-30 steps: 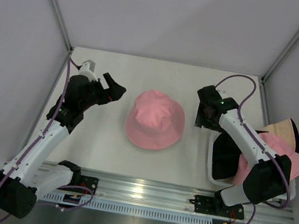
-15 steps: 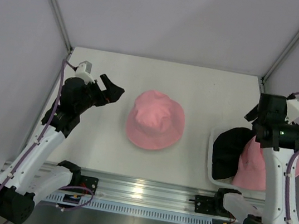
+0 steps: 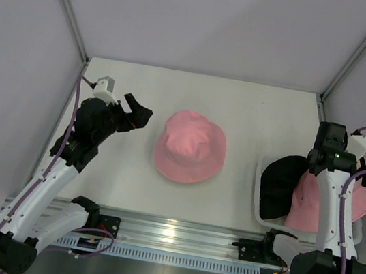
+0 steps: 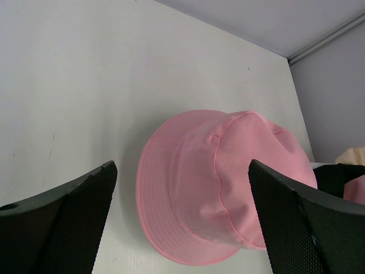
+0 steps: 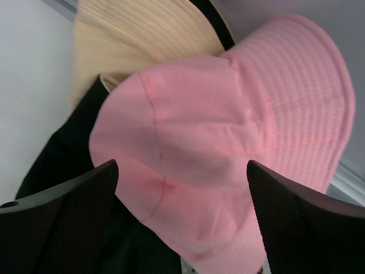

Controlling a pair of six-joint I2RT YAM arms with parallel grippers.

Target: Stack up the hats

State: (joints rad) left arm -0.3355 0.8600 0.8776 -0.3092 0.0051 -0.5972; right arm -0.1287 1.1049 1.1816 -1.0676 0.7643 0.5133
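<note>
On the white table (image 3: 116,168), four soft fabric bucket hats are being counted: two pink, one black, one beige. One pink bucket hat (image 3: 190,146) is lying alone, crown up, at the table's middle. The other pink hat (image 3: 304,210), the black hat (image 3: 275,185) and the beige hat (image 5: 131,34) are lying piled in one white mesh tray (image 3: 256,202) at the right edge, pink uppermost. The left end effector (image 3: 138,111) is being held spread wide and empty, left of the middle hat and aimed at it. The right end effector (image 5: 182,171) is being held spread wide and empty above the tray's pink hat. Since a second earlier, the right arm (image 3: 333,201) is being swung from mid-table over to the tray; the left arm (image 3: 61,167) and the middle hat are being left almost unmoved.
</note>
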